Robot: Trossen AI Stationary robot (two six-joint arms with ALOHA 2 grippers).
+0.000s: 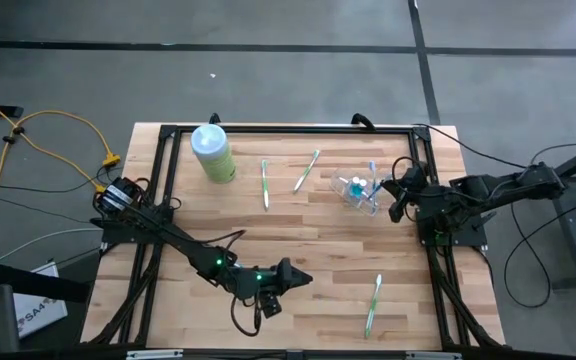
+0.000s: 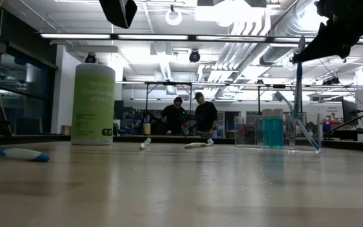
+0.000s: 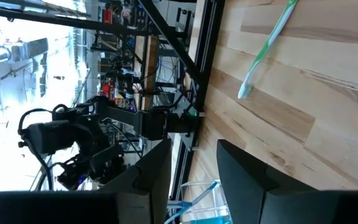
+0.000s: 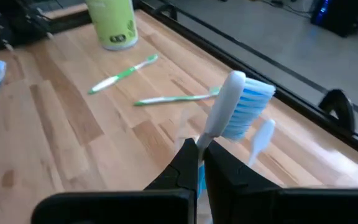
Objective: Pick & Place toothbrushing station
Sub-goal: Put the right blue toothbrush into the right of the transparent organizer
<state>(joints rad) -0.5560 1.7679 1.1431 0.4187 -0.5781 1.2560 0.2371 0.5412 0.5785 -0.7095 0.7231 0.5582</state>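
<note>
Holder: the clear plastic holder (image 1: 361, 192) stands near the table's far right corner, just in front of my right gripper; one brush with a blue head already stands in it, along with something blue I cannot make out.

Right gripper: my right gripper (image 4: 199, 163) hangs directly above the holder, fingers pinched tight on the neck of a white toothbrush with blue bristles (image 4: 238, 106), head up (the handle below my fingers is hidden, so I cannot say whether its end has entered the holder).

Brushes left out: two green toothbrushes (image 1: 265, 183) and (image 1: 307, 169) lie flat between the holder and the bottle; a third green one (image 1: 373, 302) lies well to the near side of the holder, toward the table's front edge, and a blue-and-white one lies by my left arm.

Bottle: the pale-green bottle (image 1: 212, 153) stands well left of the holder, along the same far edge.

Left gripper: my left gripper (image 1: 290, 276) waits over the near part of the table, well away from the holder, fingers parted and empty.

Progress: I judge this midway, with one brush in, one in hand and four left.
</note>
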